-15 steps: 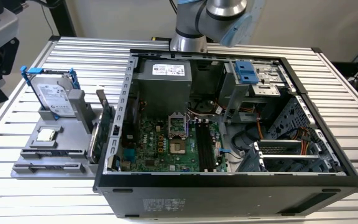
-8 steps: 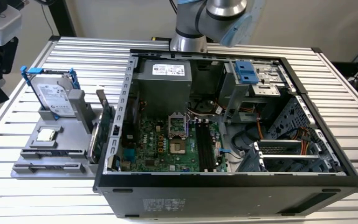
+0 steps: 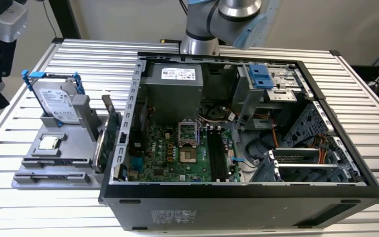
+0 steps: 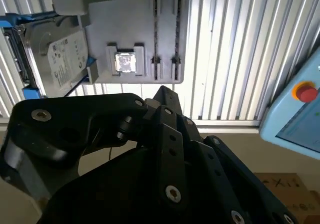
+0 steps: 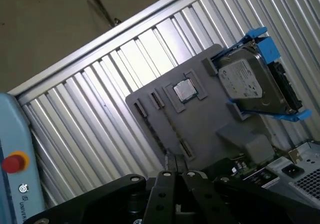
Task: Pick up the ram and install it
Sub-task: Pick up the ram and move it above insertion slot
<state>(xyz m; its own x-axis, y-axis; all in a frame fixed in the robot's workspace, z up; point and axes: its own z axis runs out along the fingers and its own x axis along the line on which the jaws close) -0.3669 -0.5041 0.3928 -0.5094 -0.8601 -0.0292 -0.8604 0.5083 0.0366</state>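
Hovering above the gray holder [image 4: 125,19], the gripper [image 4: 162,91] had its fingers drawn together, empty. The ram [image 4: 155,34] seemingly stood edge-on in a holder slot, ungrasped. Picking it up called for opened fingers squared to that thin edge.

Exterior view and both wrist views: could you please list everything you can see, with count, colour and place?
computer case: one, black, open, mid-table.
motherboard: one, green, inside the case.
power supply: one, grey, at the case's far end.
holder: one, grey, on the table at the exterior view's left of the case.
hard drive: one, silver in a blue bracket, propped on the holder.
processor chip: one, silver, flat in a holder pocket.
green card: one, on edge between holder and case.
ram: seemingly two dark sticks, in the holder's long slots.
table: one, silver, slatted.
teach pendant: one, light blue, red button, beyond the table's edge.
robot arm: one, silver and blue, at the table's far edge.
gripper: one, black, shut, empty, facing the holder.
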